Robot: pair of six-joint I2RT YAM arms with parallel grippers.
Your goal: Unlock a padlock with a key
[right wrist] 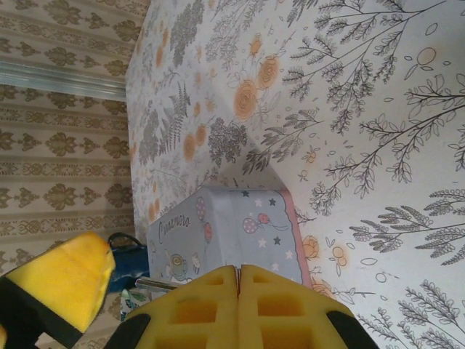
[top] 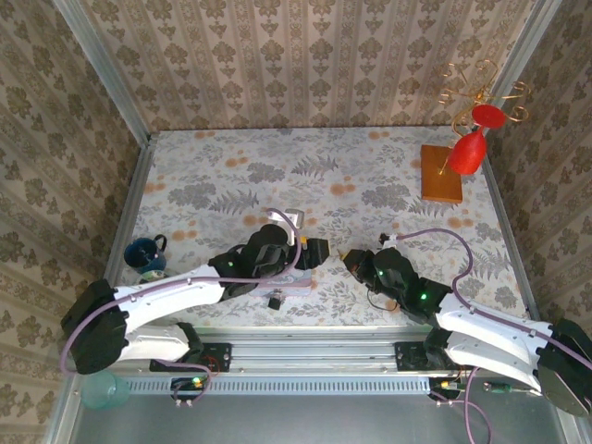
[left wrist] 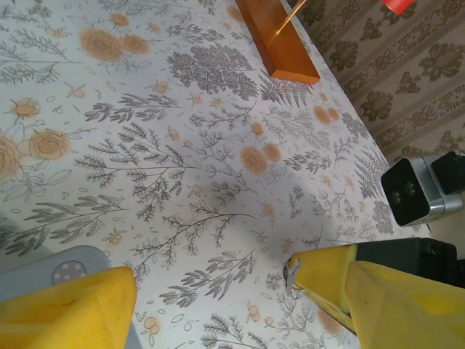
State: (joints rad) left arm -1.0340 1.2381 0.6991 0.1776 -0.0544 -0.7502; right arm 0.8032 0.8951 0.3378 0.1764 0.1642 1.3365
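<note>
At about 8 o'clock on the floral-printed table (top: pixel 388 185), a dark blue mug (top: pixel 145 252) was set aside from the work. The left gripper (left wrist: pixel 232 309) was pictured released near the centre, its yellow fingers (left wrist: pixel 65 313) spread wide over bare tabletop with nothing grasped. The rectangular pastel blue-pink cartoon tin (right wrist: pixel 225 233) lay just beside one finger. A tiny dark, squarish metal padlock (top: pixel 275 301) was made out at the tin's near edge, ungripped; whether its shackle was sprung could not be told. Towards 5 o'clock the right gripper (right wrist: pixel 238 280) was clenched tight, and a small, thin metal sliver, judged to be the key (left wrist: pixel 290 270), was seen pinched at its tip, near the padlock but apart from it. The key was thus judged to be in hand, while the padlock was yet to be steadied, entered and turned. At 2 o'clock an orange wooden block (top: pixel 441 173) carrying a gold stand with a red glass was left unused.
</note>
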